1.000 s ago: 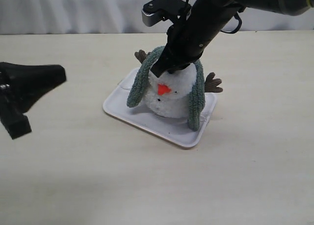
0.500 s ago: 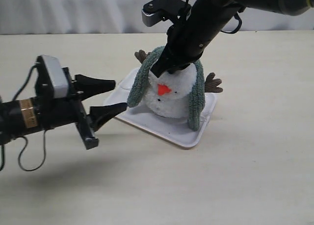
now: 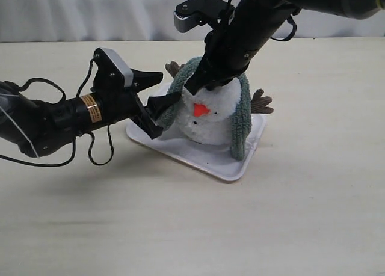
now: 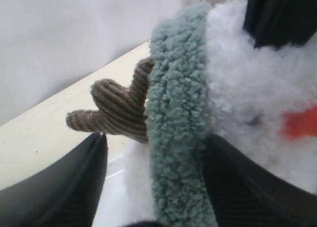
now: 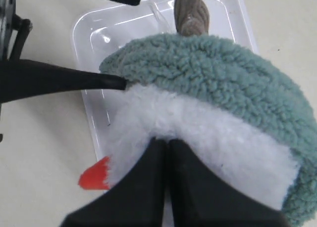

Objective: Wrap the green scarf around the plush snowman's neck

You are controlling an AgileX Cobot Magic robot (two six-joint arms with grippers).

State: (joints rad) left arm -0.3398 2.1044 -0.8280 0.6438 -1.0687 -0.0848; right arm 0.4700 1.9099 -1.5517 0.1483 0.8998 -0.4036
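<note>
Left gripper (image 3: 166,88), black and two-fingered, is spread wide: one jaw on each side of a hanging end of the long fuzzy grey-green knitted scarf (image 4: 178,138), not yet closed. Right gripper (image 3: 197,85) has its tips pressed together and buried in the head pile of the fluffy white plush snowman (image 3: 213,116), apparently pinching a tuft and steadying the toy. The scarf is draped over the head behind the right fingertips, one end hanging down either side of the face. I cannot make out the neck crease. Judgement: the left jaws should close on fabric only, clear of the brown corduroy twig arm (image 4: 119,108) just beyond them. The end then needs carrying across under the orange carrot nose (image 3: 200,109), kept low so the band slips down to the neck. The toy stands directly beneath the right gripper, with the left gripper beside it, on a shallow white rectangular tray (image 3: 222,171). It may slide on the pale beige tabletop (image 3: 301,216). A white backdrop (image 3: 90,11) lies beyond the arms.
</note>
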